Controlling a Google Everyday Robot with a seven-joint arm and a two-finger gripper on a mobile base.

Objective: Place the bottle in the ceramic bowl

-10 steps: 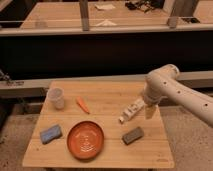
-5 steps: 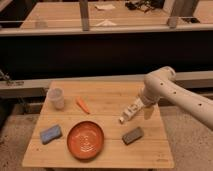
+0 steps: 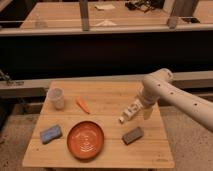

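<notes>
Light wooden table (image 3: 107, 90), seen from above and in front: a wide shallow orange-red ceramic bowl (image 3: 86, 140) sits near the front edge, with a blue rectangular sponge (image 3: 51, 133) just to its left, a dark grey block (image 3: 133, 135) to its right, and a translucent plastic cup (image 3: 56, 98) and a small orange carrot (image 3: 82, 105) further back. A small slim white bottle (image 3: 129, 111) lies slanted at right of centre, well apart from the bowl, narrow end toward the front. The white arm comes in from the right; its gripper (image 3: 142, 107) overlaps the bottle's rear end in view, jaws apart, height above it and contact unclear.
</notes>
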